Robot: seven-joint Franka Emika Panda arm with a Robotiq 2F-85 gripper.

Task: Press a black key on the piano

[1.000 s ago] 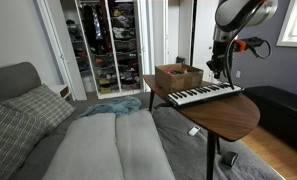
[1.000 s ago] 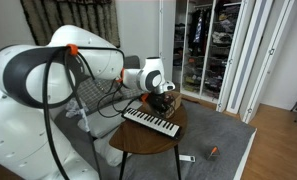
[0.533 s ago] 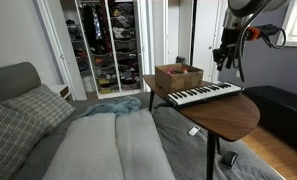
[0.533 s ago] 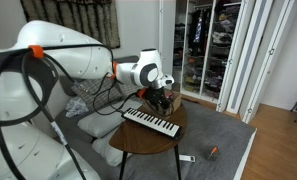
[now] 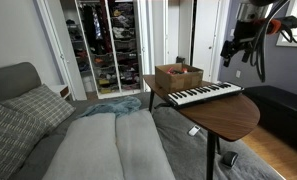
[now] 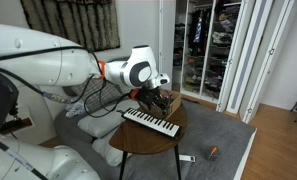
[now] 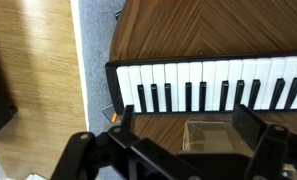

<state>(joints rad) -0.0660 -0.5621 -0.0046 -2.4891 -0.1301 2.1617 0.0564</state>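
Observation:
The piano (image 5: 203,94) (image 6: 150,121), a slim pale keyboard, lies on a round wooden table (image 5: 235,114) (image 6: 136,140). In the wrist view its white and black keys (image 7: 218,85) run across the picture above my fingers. My gripper (image 5: 231,50) (image 6: 161,85) (image 7: 188,125) hangs in the air above the piano's far end, apart from the keys. Its jaws stand open with nothing between them; one dark finger (image 7: 250,120) shows at the right. Below the jaws I see bare table wood and the top of a cardboard box (image 7: 210,135).
The brown cardboard box (image 5: 178,76) (image 6: 166,100) stands on the table behind the piano. A grey bed with pillows (image 5: 98,140) lies beside the table. An open wardrobe (image 5: 106,45) is at the back. Small items (image 6: 212,151) lie on the carpet.
My gripper has lifted up and away from the piano keys, and its jaws have gone from shut to open.

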